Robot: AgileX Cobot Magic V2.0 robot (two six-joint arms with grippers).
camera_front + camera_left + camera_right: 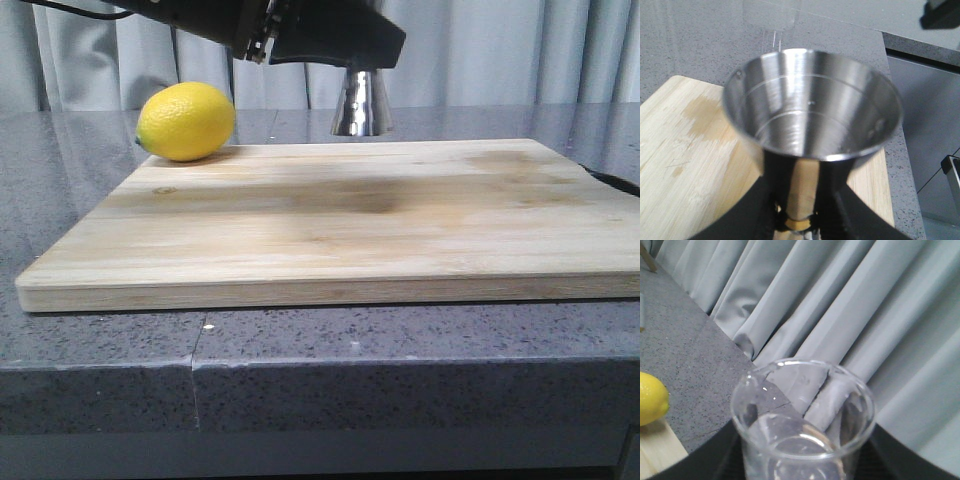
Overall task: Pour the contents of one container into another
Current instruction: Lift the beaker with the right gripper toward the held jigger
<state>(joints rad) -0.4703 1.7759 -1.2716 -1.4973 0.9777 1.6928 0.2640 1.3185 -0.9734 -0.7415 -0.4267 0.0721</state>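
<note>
- A lemon rests on the far left corner of a wooden board, which lies on the grey speckled tabletop.
- Right of the lemon, the left gripper hangs above the board's far edge, its black fingers clamped on the jigger.
- In the front view only the jigger's lower steel cone shows under the gripper, lifted clear of the board.
- The left wrist view looks into the jigger's open upper cup, polished steel with faint rings inside; a gold band sits at the waist between the fingers.
- Beyond the cup's rim in that view a blurred clear shape shows over the tabletop; I cannot tell what it is.
- The right gripper holds the beaker tipped to one side between dark fingers, the rim open toward grey curtains.
- The beaker is not seen in the front view.
</note>
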